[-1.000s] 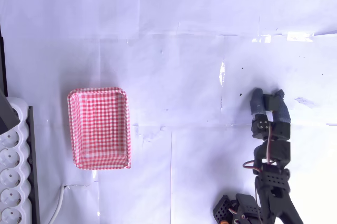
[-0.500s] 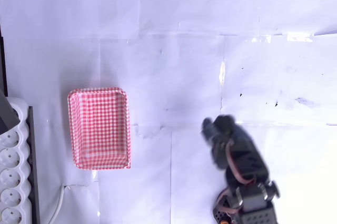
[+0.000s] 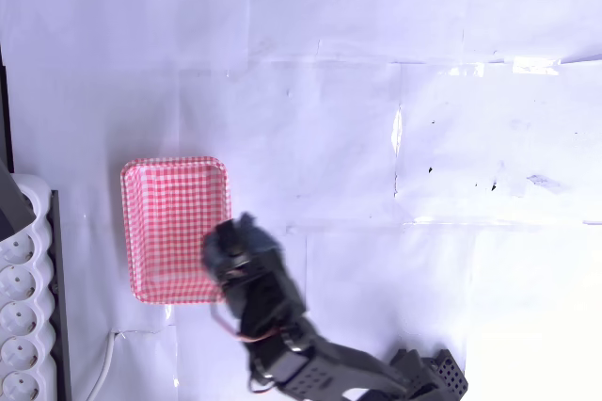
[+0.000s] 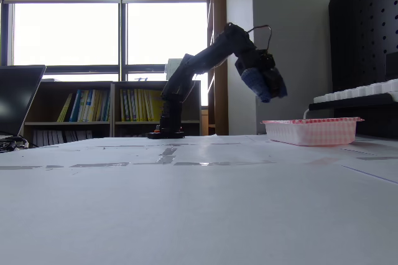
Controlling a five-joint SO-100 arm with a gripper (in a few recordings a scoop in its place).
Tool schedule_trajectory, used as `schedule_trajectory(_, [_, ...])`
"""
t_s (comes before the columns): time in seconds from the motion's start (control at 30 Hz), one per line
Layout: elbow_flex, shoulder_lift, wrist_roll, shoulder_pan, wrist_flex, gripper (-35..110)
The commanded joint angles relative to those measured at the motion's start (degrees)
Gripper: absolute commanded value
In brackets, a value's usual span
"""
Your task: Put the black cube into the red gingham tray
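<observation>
Blur is what we get from the gripper (image 3: pixel 230 246) in the overhead view, a dark smear at the lower left of centre, overlapping the right rim of the red gingham tray (image 3: pixel 150 222). We cannot tell from this smear how its jaws stand, or whether anything sits between them. In the fixed view the gripper (image 4: pixel 266 88) hangs in the air at the upper right of centre, above and just left of the tray (image 4: pixel 311 130), clear of its rim. Its fingers show as a bluish-grey lump pointing down and right, too dark against the wall for us to read a gap. The black cube we cannot make out in either view. At the left edge of the overhead view a white power strip (image 3: pixel 21 326) is cut off by the frame.
</observation>
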Motion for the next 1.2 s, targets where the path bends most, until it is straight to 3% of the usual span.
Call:
schedule_trajectory(0.0, [8.0, 1.7, 0.0, -4.7, -7.6, 0])
schedule_trajectory(0.43, [9.1, 11.3, 13.4, -8.2, -25.9, 0])
schedule_trajectory(0.7, [9.0, 12.9, 15.3, -8.2, -28.1, 4])
schedule_trajectory(0.93, [4.7, 9.3, 15.6, -7.1, -24.5, 32])
schedule_trajectory(1.17, [2.2, 4.1, 16.5, -5.9, -23.9, 40])
